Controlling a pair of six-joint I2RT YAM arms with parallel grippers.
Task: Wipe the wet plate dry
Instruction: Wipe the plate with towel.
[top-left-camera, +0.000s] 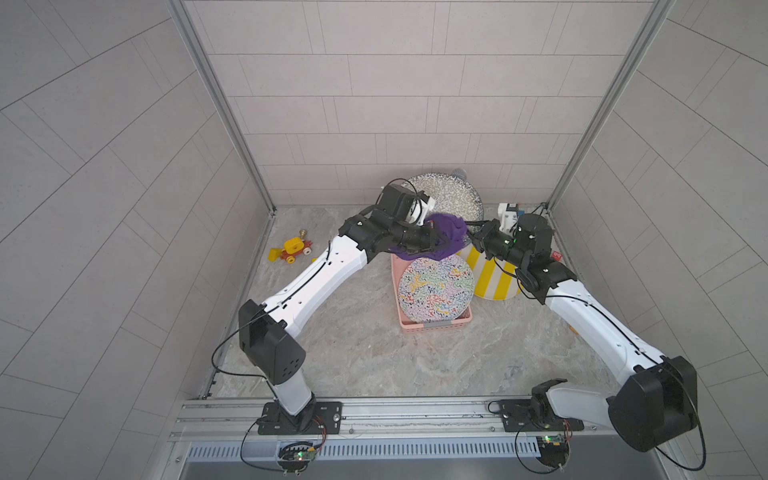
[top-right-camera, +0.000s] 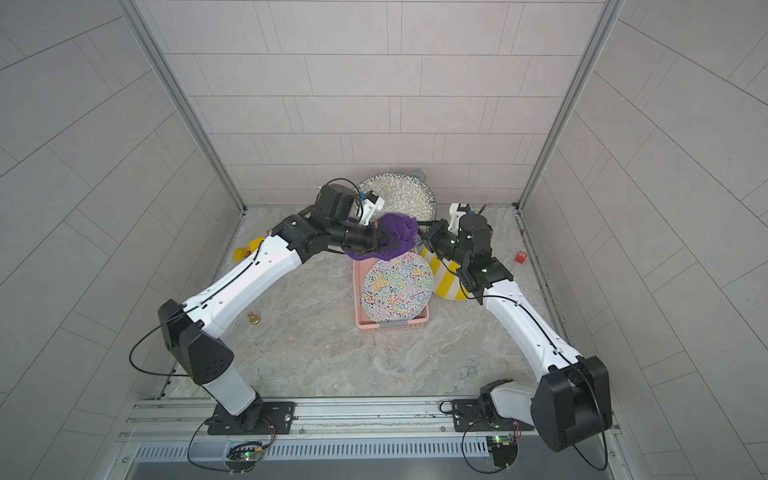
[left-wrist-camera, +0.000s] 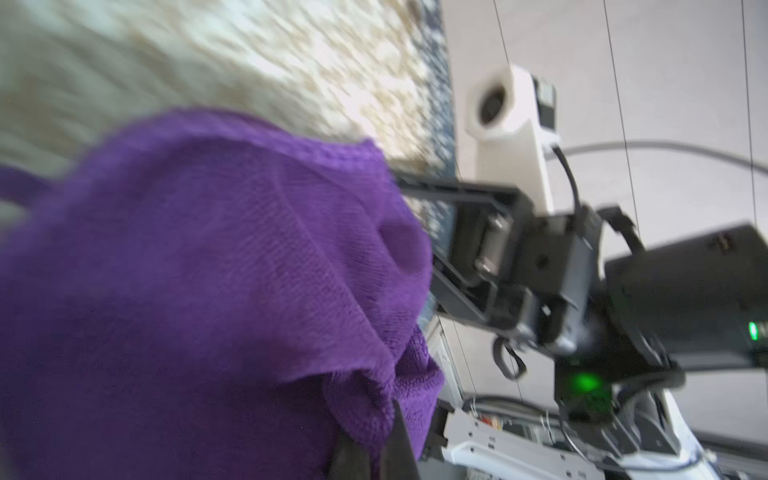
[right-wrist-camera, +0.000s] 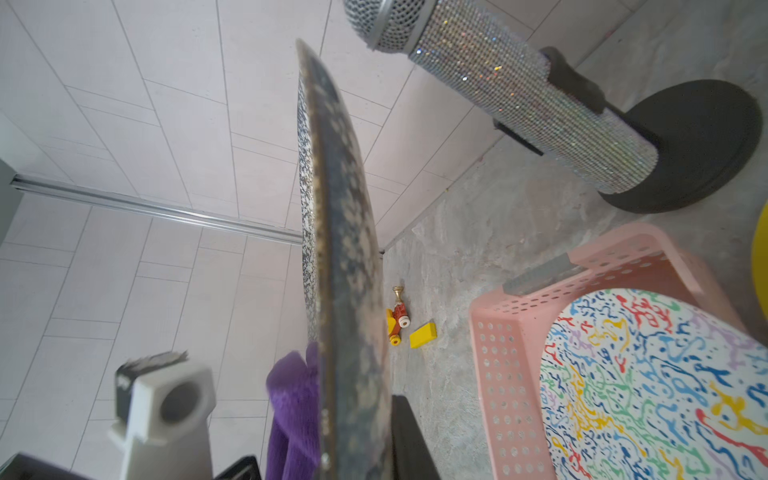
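Observation:
The wet plate (top-left-camera: 455, 195), speckled white and dark blue, is held up in the air, tilted. My right gripper (top-left-camera: 471, 229) is shut on its rim; in the right wrist view the plate (right-wrist-camera: 340, 249) runs edge-on between the jaws of that gripper (right-wrist-camera: 357, 449). My left gripper (top-left-camera: 436, 242) is shut on a bunched purple cloth (top-left-camera: 446, 230) that lies against the plate's face. In the left wrist view the cloth (left-wrist-camera: 208, 270) hides most of the left gripper (left-wrist-camera: 376, 444), with the plate (left-wrist-camera: 208, 62) blurred behind.
A pink basket (top-left-camera: 436, 325) holds a colourful squiggle plate (top-left-camera: 436, 286). A yellow-striped plate (top-left-camera: 494, 278) leans beside it under the right arm. A glittery microphone (right-wrist-camera: 519, 95) stands on a black base behind. A yellow toy (top-left-camera: 293, 249) lies at the left, a red cube (top-right-camera: 521, 257) at the right.

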